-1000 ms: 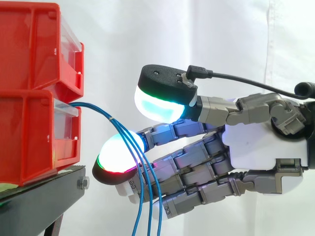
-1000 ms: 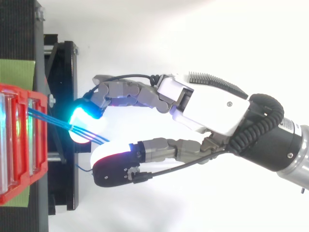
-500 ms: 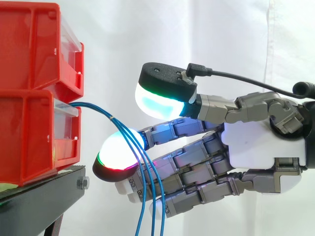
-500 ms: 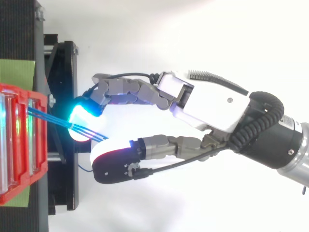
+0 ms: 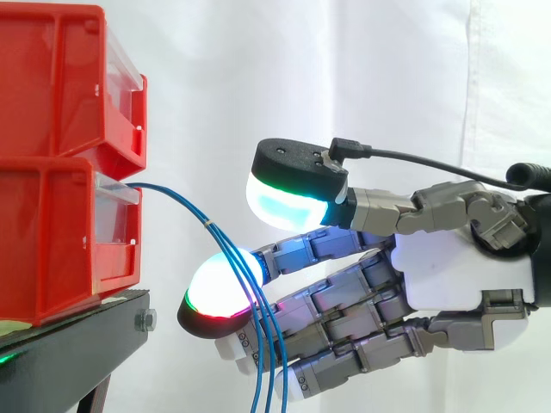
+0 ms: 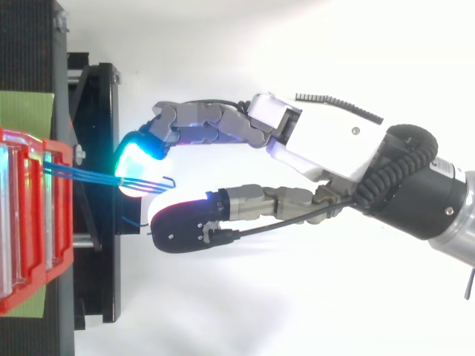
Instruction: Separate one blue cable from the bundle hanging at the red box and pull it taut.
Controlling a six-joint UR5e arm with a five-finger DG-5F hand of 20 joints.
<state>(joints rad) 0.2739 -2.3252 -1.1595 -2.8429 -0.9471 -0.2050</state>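
A bundle of thin blue cables (image 5: 176, 196) comes out of the lower red box (image 5: 52, 241) and slopes down to the right. It then splits into several strands (image 5: 261, 344) that hang across the front of my hand's fingers. My hand (image 5: 448, 275) reaches in from the right, fingers stretched toward the box. One glowing fingertip (image 5: 219, 288) sits just behind the strands, and the thumb pad (image 5: 288, 194) hovers above them, apart from it. In the top view the cables (image 6: 82, 175) run from the box to the cyan fingertip (image 6: 137, 157), between fingers and thumb. Nothing is pinched.
A second red bin (image 5: 60, 77) is stacked on the lower one. Both stand on a black stand (image 5: 69, 353) whose edge lies below and left of my fingertips. A white curtain hangs behind. A green mat (image 6: 26, 111) lies on the stand by the bins.
My hand has drawn back to the right, away from the boxes, and sunk slightly. The cables went with the fingertip, so the stretch from the box runs longer and straighter.
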